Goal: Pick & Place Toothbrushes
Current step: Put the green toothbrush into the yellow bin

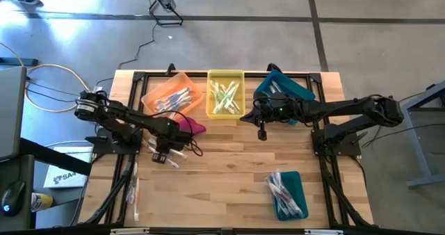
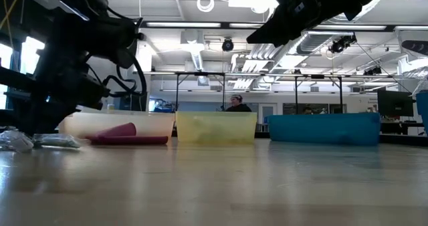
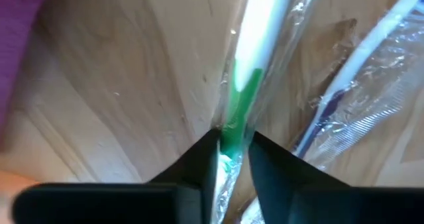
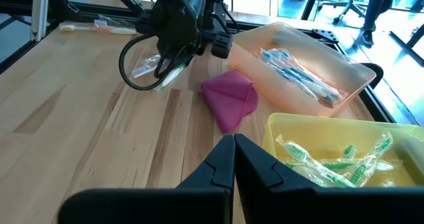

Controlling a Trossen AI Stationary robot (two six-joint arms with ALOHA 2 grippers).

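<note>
Several toothbrushes in clear wrappers (image 1: 169, 156) lie loose on the wooden table in front of the orange bin (image 1: 172, 96). My left gripper (image 3: 233, 136) points down over them, closing on a green-and-white toothbrush (image 3: 255, 52). Beside it lies one with a blue-and-white handle (image 3: 344, 85). More toothbrushes fill the orange bin, the yellow bin (image 1: 226, 92) and the near teal bin (image 1: 288, 193). My right gripper (image 4: 233, 141) hangs shut above the table's middle (image 1: 262, 133), in front of the far teal bin (image 1: 281, 89), touching nothing. My left gripper is about to pinch the green stretch of the toothbrush's handle (image 3: 233, 118) between its two fingers, through the clear wrapper. The fingers come from above, pointing down, and lie across the stick. The toothbrush rests along the table top.
A magenta cloth lump (image 1: 191, 127) lies beside my left gripper, in front of the orange bin's right end. More wrapped items lie by the table's left edge (image 1: 133, 186). Bare wood spreads across the middle and near left. A person sits in the room far behind (image 2: 235, 104).
</note>
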